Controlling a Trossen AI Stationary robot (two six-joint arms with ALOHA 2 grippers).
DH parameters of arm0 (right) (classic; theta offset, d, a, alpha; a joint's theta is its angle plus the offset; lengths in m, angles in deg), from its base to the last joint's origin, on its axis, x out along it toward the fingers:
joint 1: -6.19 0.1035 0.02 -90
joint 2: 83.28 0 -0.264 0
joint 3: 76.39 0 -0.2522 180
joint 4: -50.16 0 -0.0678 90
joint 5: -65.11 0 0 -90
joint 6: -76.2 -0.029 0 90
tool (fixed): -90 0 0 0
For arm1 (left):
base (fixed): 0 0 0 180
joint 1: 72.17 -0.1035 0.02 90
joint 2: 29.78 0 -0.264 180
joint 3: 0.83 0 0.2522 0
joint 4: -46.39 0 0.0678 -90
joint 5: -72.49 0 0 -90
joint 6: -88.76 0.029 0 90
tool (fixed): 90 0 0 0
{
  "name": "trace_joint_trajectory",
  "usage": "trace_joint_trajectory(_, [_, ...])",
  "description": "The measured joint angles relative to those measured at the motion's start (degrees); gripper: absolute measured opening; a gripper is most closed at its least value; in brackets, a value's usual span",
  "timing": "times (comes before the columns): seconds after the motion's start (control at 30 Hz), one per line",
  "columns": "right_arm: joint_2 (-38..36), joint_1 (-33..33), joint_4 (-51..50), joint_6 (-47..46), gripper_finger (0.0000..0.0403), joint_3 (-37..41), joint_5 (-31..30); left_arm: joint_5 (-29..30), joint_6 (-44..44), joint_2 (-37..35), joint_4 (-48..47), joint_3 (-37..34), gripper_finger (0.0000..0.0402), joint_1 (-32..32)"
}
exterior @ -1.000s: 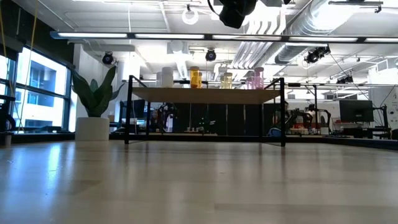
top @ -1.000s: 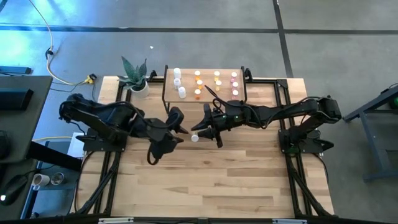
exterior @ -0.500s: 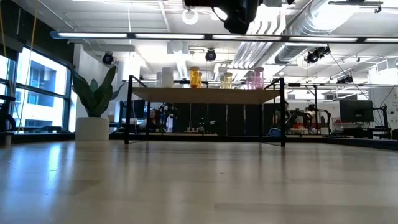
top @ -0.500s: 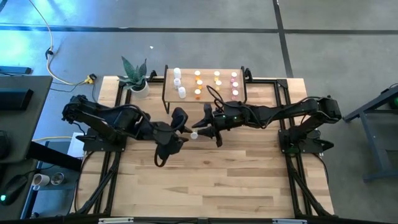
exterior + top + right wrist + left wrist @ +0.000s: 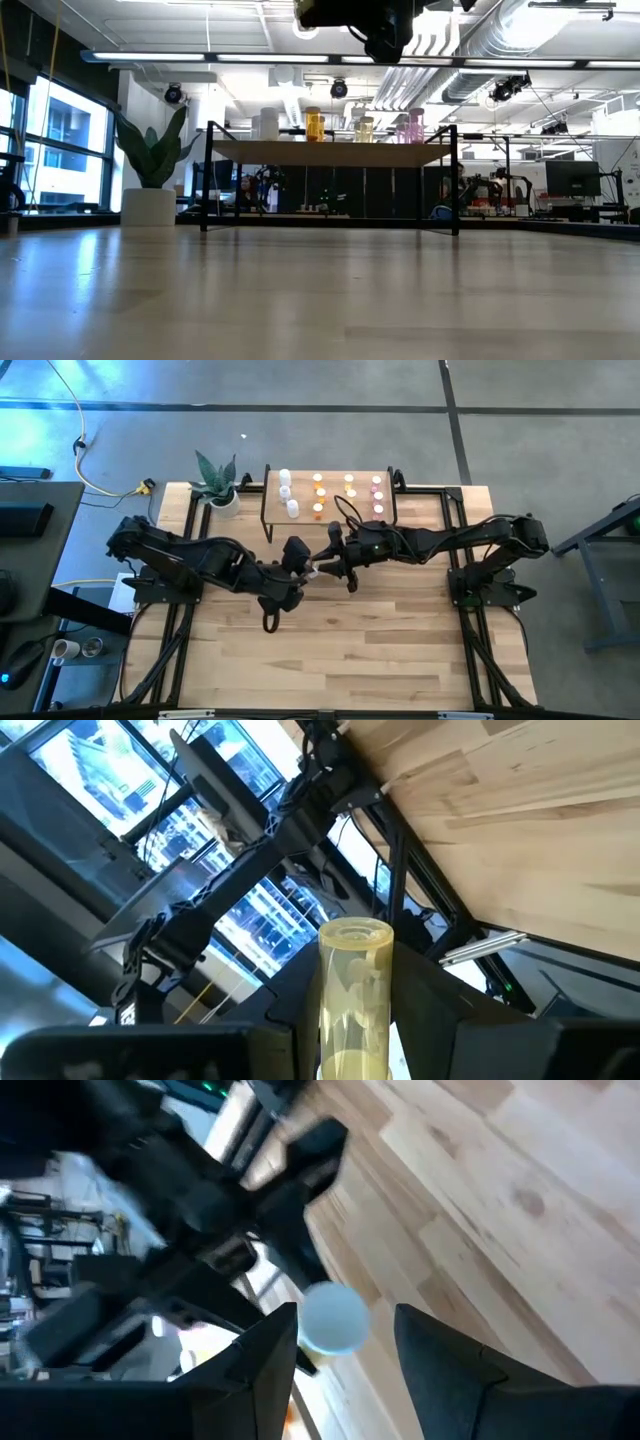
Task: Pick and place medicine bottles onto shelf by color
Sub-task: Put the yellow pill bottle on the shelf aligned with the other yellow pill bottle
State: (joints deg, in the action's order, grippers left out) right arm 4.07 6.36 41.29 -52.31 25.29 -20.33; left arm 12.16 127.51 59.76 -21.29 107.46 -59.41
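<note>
Room: a grey concrete floor around a pale striped wooden tabletop [image 5: 340, 650]; the low view looks into a lit workshop with ceiling ducts.
Shelf: the low light-wood shelf on thin black legs [image 5: 303, 495] stands at the tabletop's far edge, beside a small potted plant in a white pot [image 5: 218, 484].
Bottles on shelf: tiny white medicine bottles [image 5: 286, 491], orange-yellow medicine bottles [image 5: 318, 495] and pink medicine bottles [image 5: 377, 496] stand in separate columns.
Change: the left arm has reached further toward the middle, so the left pincer [image 5: 298, 565] now meets the right pincer [image 5: 322, 567]; the right arm has barely moved.
Right pincer: closed on a clear yellowish bottle with a white cap [image 5: 353, 995], held above the tabletop's middle.
Left pincer: part open, its fingers [image 5: 268, 1365] either side of the bottle's white cap, seemingly not yet touching.
Only in wrist views: the bottle's clear body; the high view shows just a white speck.
Hidden: the low view cuts both arms off at its upper edge.
</note>
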Motion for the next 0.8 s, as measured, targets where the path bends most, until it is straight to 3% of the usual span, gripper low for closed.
trace_joint_trajectory(0.4, [0.09,-0.18,-0.38,0.00,0.0096,0.00,0.19,2.91,0.50,2.15,-0.23,-0.01,0.0159,-0.16])
trace_joint_trajectory(0.8, [0.07,-0.99,4.80,5.79,0.0096,0.00,8.39,4.97,-0.97,-0.63,-3.99,-0.07,0.0159,1.13])
